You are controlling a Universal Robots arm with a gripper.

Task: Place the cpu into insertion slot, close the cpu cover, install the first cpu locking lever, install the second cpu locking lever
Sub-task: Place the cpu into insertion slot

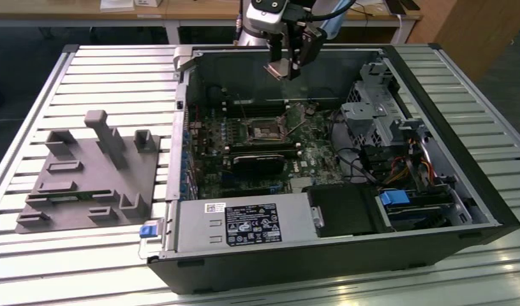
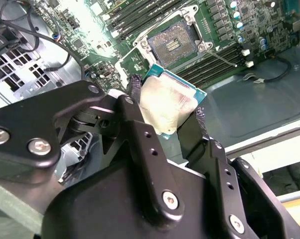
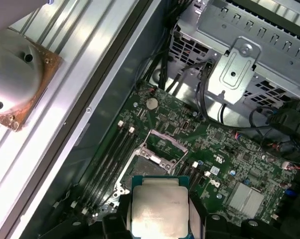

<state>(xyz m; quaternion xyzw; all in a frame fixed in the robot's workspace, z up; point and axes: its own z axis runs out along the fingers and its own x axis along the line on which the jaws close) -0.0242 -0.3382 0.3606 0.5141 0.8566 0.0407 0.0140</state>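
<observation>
Nothing of the four steps is finished as far as shows: the cpu (image 2: 166, 107) is up in the air, clamped by two opposite edges between the fingers (image 2: 191, 133), its pale metal face toward the wrist cameras; the fingers are closed to the chip's width and hold nothing else; the slot (image 2: 175, 42) on the green board lies empty, its dark centre bare in both wrist views; the cover (image 3: 164, 141) looks raised off the slot, so closing it is left to do; I judge both levers undone too, though they are too thin to tell apart; in the exterior view the fingers hang over the far part of the open case (image 1: 464, 210), high above the board, with the slot below them and somewhat nearer; cpu and slot are well apart; the case sits on a slatted worktop (image 1: 98, 76), with a grey fixture (image 1: 89, 172) on the exterior view's left.
</observation>
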